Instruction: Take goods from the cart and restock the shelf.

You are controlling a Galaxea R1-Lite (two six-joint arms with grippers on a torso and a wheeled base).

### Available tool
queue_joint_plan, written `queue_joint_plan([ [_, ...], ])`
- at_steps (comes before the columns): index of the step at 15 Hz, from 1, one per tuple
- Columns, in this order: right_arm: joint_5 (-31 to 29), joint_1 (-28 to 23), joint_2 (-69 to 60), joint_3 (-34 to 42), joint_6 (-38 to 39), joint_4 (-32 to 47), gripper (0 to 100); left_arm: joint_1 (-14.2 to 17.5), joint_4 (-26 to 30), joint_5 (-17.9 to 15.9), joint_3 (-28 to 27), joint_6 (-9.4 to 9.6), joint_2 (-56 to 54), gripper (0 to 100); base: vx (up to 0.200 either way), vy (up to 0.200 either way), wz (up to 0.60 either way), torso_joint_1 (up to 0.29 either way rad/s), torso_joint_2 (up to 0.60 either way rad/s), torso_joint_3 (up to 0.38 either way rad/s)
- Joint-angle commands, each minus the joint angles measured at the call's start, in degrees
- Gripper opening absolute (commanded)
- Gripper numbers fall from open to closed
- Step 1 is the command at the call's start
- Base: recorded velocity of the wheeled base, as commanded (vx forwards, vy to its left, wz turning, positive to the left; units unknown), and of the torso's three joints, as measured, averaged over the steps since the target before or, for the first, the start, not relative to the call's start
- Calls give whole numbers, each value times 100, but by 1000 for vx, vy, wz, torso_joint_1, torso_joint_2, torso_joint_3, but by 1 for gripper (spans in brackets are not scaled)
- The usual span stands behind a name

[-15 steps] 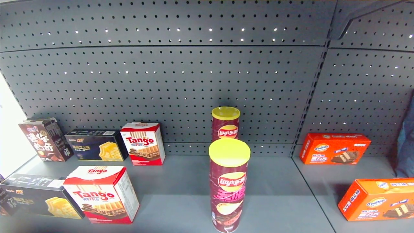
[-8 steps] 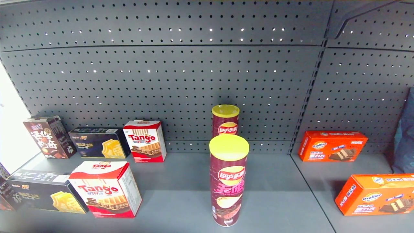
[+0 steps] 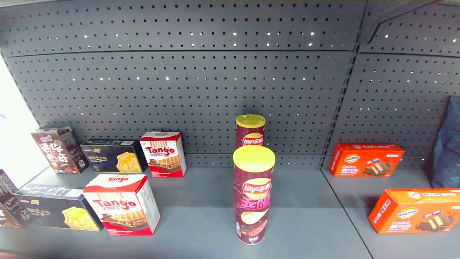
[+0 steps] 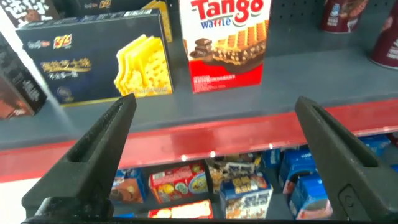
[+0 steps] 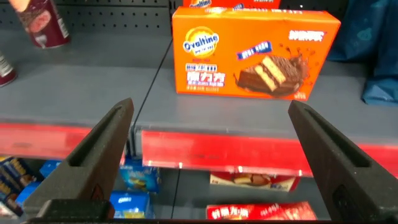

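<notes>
The left gripper [image 4: 216, 102] has two fingers [image 4: 93, 158] of a dark grey, almost black, matt material. Each finger is a long wedge, broad and thick at the base close to the camera and narrowing to a blunt tip. The upper face is flat and smooth, with a straight, sharp edge along it, and the side below this edge is darker. The right gripper [image 5: 211, 107] has fingers [image 5: 339, 168] of the same colour and the same tapered shape. Near the base of one finger on each gripper there is a small round mark; I cannot tell if it is a screw.
</notes>
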Motion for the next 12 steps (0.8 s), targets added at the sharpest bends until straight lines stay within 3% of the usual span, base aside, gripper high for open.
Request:
queue_joint_plan([
  [1, 11, 9, 0, 0, -1, 1, 100, -1, 4, -1, 0, -1, 0, 100, 0, 0, 0, 0, 0, 0],
  [12, 2, 0, 0, 0, -1, 1, 100, -1, 4, -1, 0, -1, 0, 100, 0, 0, 0, 0, 0, 0],
])
